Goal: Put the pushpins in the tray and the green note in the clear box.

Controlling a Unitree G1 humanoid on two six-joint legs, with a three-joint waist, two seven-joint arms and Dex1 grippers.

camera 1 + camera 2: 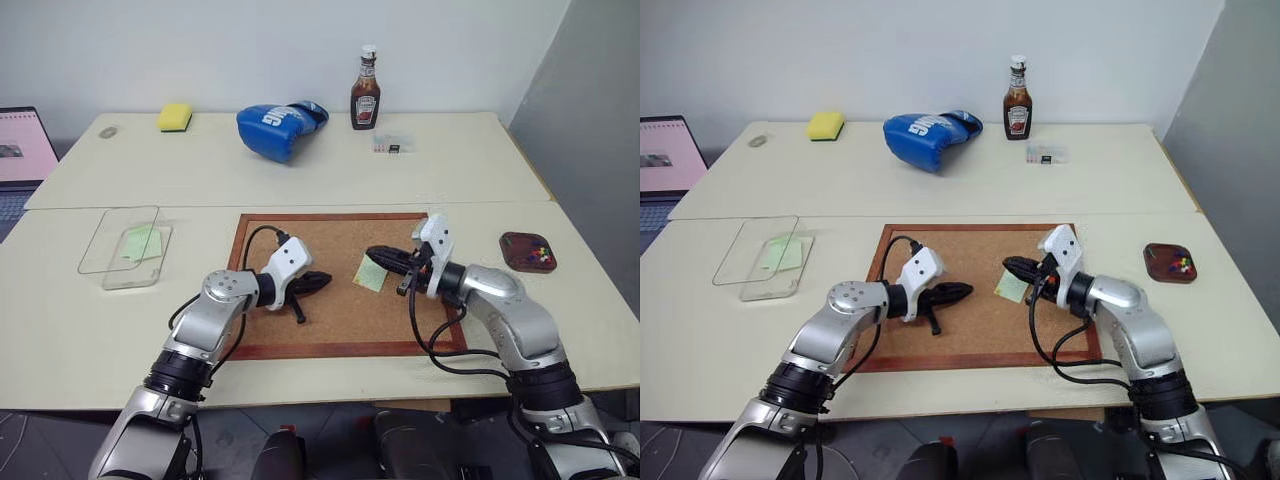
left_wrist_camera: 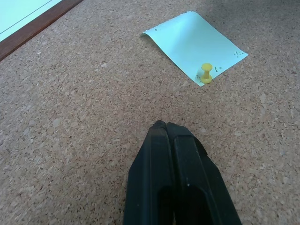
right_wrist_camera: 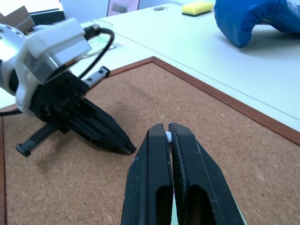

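Observation:
A pale green note (image 1: 369, 274) lies on the corkboard (image 1: 330, 325), pinned at one corner by a yellow pushpin (image 2: 206, 74), with its far edge curling up. Just above the note, my right gripper (image 1: 373, 254) is shut on a tiny white-headed pushpin (image 3: 167, 136). My left gripper (image 1: 325, 279) is shut and empty, its tips resting low over the cork left of the note. The dark brown tray (image 1: 516, 243), with coloured specks in it, sits to the right of the board. The clear box (image 1: 108, 238) lies at the left, with another green note (image 1: 141, 243) inside.
At the back of the table are a blue boxing glove (image 1: 281, 128), a sauce bottle (image 1: 365, 92), a yellow sponge (image 1: 174, 117) and a tiny clear case (image 1: 393, 144). A laptop (image 1: 22, 150) stands at the far left. The table's right edge runs close behind the tray.

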